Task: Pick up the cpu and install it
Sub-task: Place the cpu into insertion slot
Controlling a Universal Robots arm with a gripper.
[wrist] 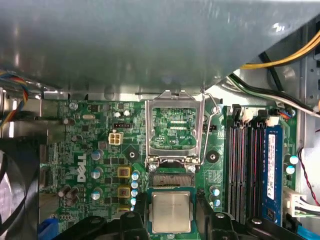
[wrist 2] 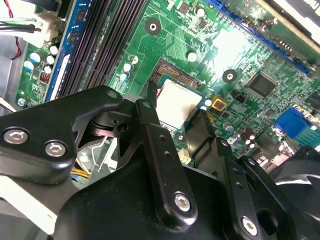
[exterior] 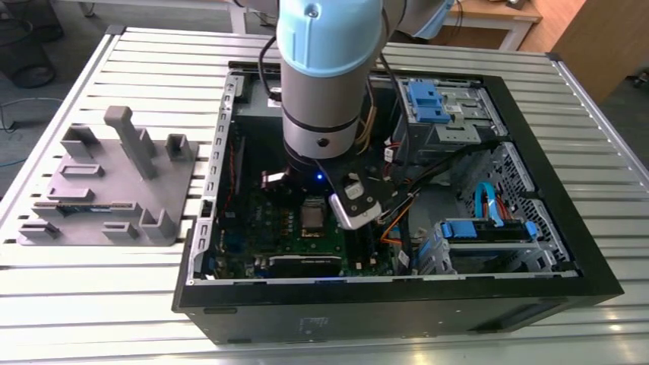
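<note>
The cpu (wrist: 171, 212) is a small square chip with a silver-grey top, and it sits between my gripper's (wrist: 171, 220) two black fingers (wrist: 141, 216), which are shut on its opposite edges. It hangs just over the green motherboard (wrist: 90, 145), partly covering the open socket (wrist: 172, 180), whose pin field shows along one side. In the second wrist view the cpu (wrist 2: 175, 102) is slightly tilted, with a thin fingertip (wrist 2: 150, 96) against one edge and the other finger at the opposite corner. In the exterior view the arm (exterior: 322, 114) reaches down into the open computer case (exterior: 568, 251).
The socket's silver retaining frame (wrist: 175, 125) stands flipped open beyond the socket. Dark memory slots (wrist: 245, 160) run beside it, with cables (wrist: 280, 60) and the case wall close by. A grey fixture block (exterior: 112, 182) sits on the slatted table at the exterior view's left.
</note>
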